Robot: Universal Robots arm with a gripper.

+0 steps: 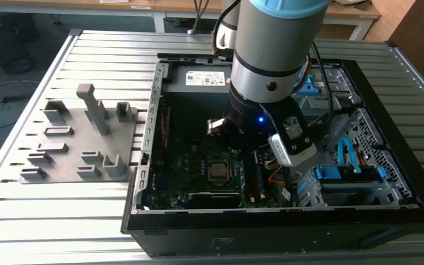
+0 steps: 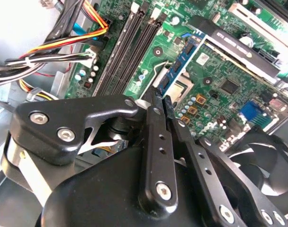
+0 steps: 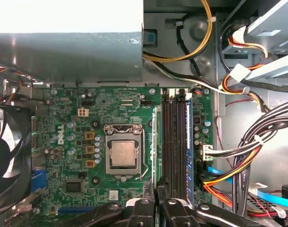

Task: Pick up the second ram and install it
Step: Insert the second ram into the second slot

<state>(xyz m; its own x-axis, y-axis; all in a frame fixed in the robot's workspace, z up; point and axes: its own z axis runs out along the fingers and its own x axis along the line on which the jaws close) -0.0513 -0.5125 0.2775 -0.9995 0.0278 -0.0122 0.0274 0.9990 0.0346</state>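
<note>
CPU socket point(image 3: 122, 153), then second ram point(image 3: 155, 142) seen edge-on, pinched in narrow jaws of gripper point(image 3: 158, 196). Long axis runs parallel w/ DIMM slots point(image 3: 175, 142). Stick sits just beside them, socket side, apparently not yet seated.

Printed logo — on the motherboard point(image 3: 101, 101)

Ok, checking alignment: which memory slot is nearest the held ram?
The black slot on the CPU socket's side; the others lie farther from the second ram, toward the cables.

Workshop: slatted aluminium bench point(image 1: 64, 210), opened computer case point(image 1: 388, 182), grey fixture plate point(image 1: 72, 165).
</note>
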